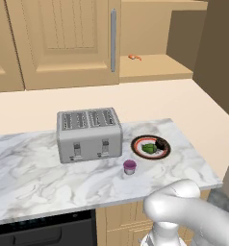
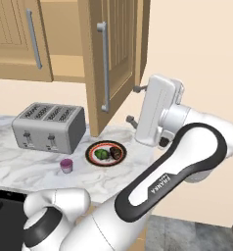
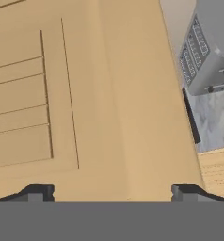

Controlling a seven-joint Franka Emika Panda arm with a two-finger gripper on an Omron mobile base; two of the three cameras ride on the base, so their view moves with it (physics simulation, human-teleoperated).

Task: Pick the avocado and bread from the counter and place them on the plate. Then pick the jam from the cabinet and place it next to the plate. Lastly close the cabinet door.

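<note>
Pincer: my pincer [image 3: 112,192] stands wide open and holds nothing, tips close against the panelled face of the open cabinet door [image 2: 111,59].
Plate: I see the plate [image 1: 137,142] on the marble bench [image 1: 34,168], right of the toaster [image 1: 89,134].
Avocado: avocado [image 1: 148,148] on the plate.
Bread: bread [image 1: 160,144] beside it, also on the plate.
Jam: jam [image 1: 130,166] on the bench, just beside the plate.

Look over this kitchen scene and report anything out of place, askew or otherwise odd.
One thing stands out: the cabinet door hangs open over the counter, with the open gripper beside its outer face. The avocado and bread sit on the plate, the jam upright beside it. Nothing is spilled or tipped.
</note>
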